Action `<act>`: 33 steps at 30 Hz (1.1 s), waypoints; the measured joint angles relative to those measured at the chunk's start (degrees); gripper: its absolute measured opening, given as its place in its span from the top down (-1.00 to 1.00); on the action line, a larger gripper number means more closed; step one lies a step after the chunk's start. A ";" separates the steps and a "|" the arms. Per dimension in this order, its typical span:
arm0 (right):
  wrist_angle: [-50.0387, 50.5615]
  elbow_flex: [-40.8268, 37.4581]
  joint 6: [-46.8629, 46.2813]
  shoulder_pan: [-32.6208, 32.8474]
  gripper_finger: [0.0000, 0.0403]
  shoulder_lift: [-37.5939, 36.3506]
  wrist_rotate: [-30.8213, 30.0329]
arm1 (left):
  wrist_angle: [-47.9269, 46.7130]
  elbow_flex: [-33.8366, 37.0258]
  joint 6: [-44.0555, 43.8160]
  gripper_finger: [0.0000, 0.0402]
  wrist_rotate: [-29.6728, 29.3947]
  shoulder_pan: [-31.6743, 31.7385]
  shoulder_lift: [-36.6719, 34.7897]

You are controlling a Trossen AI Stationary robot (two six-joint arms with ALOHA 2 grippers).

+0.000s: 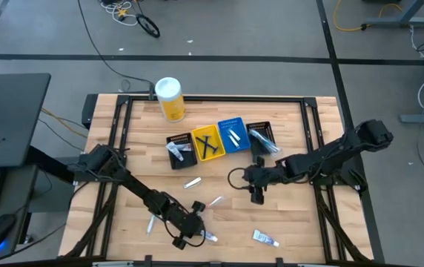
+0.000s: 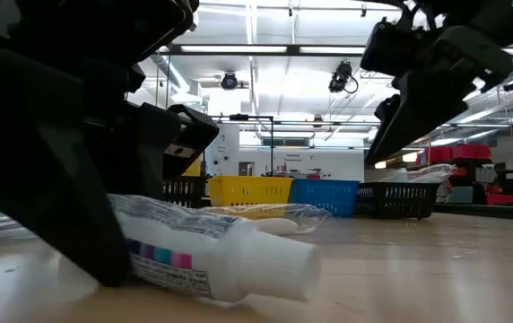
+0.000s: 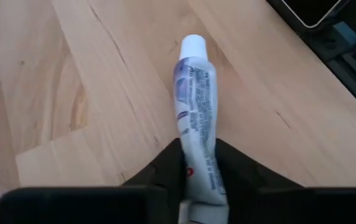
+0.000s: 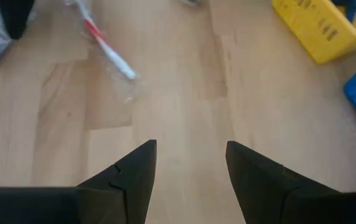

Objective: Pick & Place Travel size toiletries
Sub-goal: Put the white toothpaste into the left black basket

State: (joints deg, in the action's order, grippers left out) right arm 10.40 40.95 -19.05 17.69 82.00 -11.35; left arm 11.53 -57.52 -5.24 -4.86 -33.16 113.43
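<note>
Left gripper (image 1: 195, 234) low at table's near edge, well in front of yellow bin (image 1: 208, 142), fingers (image 3: 165, 171) closed narrow on white tube (image 3: 196, 118); left wrist view shows tube pinched at tail, cap pointing away, body lying on wood table (image 1: 293, 222). Low view alone shows tube's colour-block print, cap resting on tabletop. Right gripper (image 1: 257, 194) right of left one, nearer yellow bin, jaws wide, empty. Right wrist view shows wrapped toothbrush (image 4: 106, 46) ahead, yellow bin corner. High view only: second tube (image 1: 265, 237) near front edge, black bins flanking yellow and blue bin (image 1: 233, 134)
</note>
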 joint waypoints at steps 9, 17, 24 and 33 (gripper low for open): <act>-0.34 0.00 -1.66 2.73 -0.01 0.06 0.00 | -0.04 -0.05 -1.98 0.78 -1.65 0.02 0.04; 0.35 0.00 -7.46 5.97 -0.01 0.06 1.04 | -6.12 -3.07 4.84 0.75 -2.19 2.17 -0.23; 0.73 0.00 -8.59 10.80 -0.01 0.06 -0.43 | -19.64 -7.77 5.21 0.79 -3.24 6.27 -4.75; 0.48 0.00 -13.70 12.49 -0.01 0.06 -5.76 | -33.43 -9.07 3.01 0.78 -14.80 11.86 -12.74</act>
State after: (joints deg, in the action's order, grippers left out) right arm 10.88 40.95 -32.75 30.17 82.06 -17.11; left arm -21.90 -66.58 -2.24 -19.65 -21.30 100.68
